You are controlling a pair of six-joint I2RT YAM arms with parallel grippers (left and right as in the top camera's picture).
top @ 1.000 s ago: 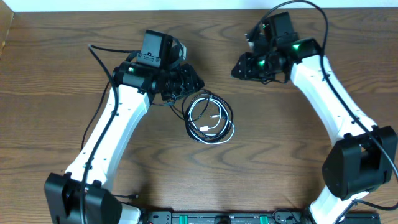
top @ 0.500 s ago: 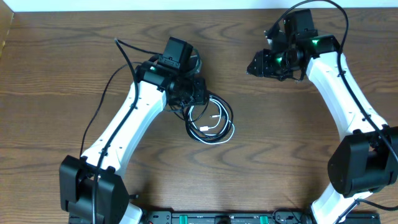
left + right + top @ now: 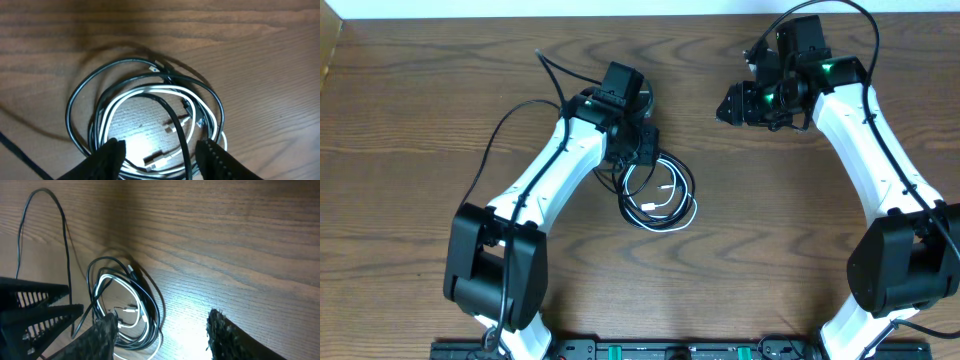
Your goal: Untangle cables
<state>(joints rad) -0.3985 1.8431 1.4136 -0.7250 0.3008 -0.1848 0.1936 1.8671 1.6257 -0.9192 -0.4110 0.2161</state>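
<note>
The black cable (image 3: 685, 178) and the white cable (image 3: 670, 222) lie coiled together on the wooden table at the middle. In the left wrist view the black loops (image 3: 80, 90) ring the white loops (image 3: 131, 95), with white plug ends (image 3: 159, 158) inside the coil. My left gripper (image 3: 638, 150) is open, just above the coil's upper left edge, its fingers (image 3: 161, 156) straddling the near side of the coil. My right gripper (image 3: 732, 105) is open and empty at the upper right, apart from the coil, which its wrist view shows at lower left (image 3: 150, 300).
The left arm's own thick black wire (image 3: 552, 72) loops over the table behind the arm. The table's far edge (image 3: 640, 14) runs along the top. A black rail (image 3: 650, 350) lies along the front edge.
My left arm has moved down and slightly right, bringing its gripper over the coil's upper left edge. My right gripper moved slightly right, then held still. The cables have not moved.
</note>
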